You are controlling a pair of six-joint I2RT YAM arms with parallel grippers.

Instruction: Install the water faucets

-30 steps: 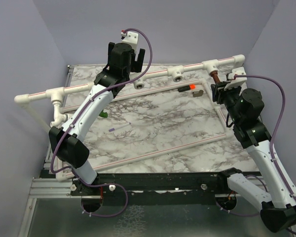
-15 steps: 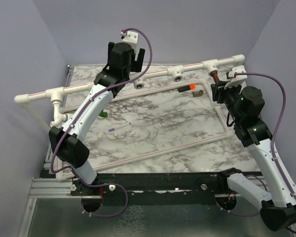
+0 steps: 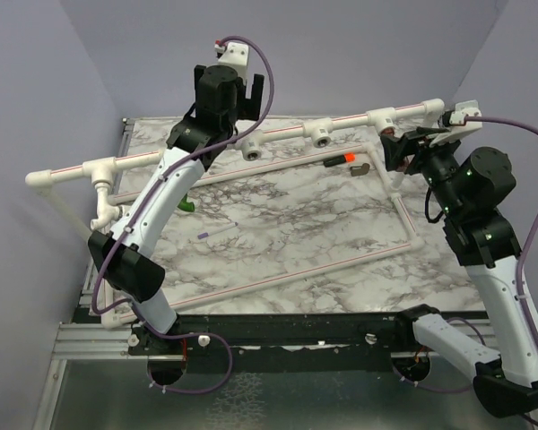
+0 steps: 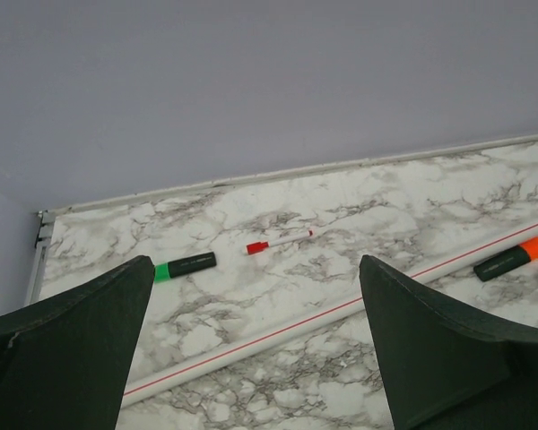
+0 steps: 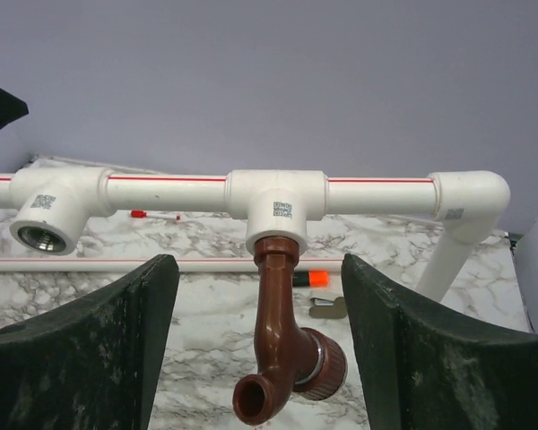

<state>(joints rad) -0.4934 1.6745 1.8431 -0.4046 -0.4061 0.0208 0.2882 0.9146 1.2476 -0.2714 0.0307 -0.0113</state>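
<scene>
The brown faucet hangs threaded into the pipe's tee fitting, with the right arm's jaws wide on either side of it, not touching. A square regrip on its body should snug it up. The left arm's jaws gape wide too, holding nothing.

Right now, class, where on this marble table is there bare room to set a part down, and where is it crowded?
Free: the middle of the marble table, between the purple strip and the right side pipe. Crowded: the far right, around the marker, bent piece and brown tap.
</scene>
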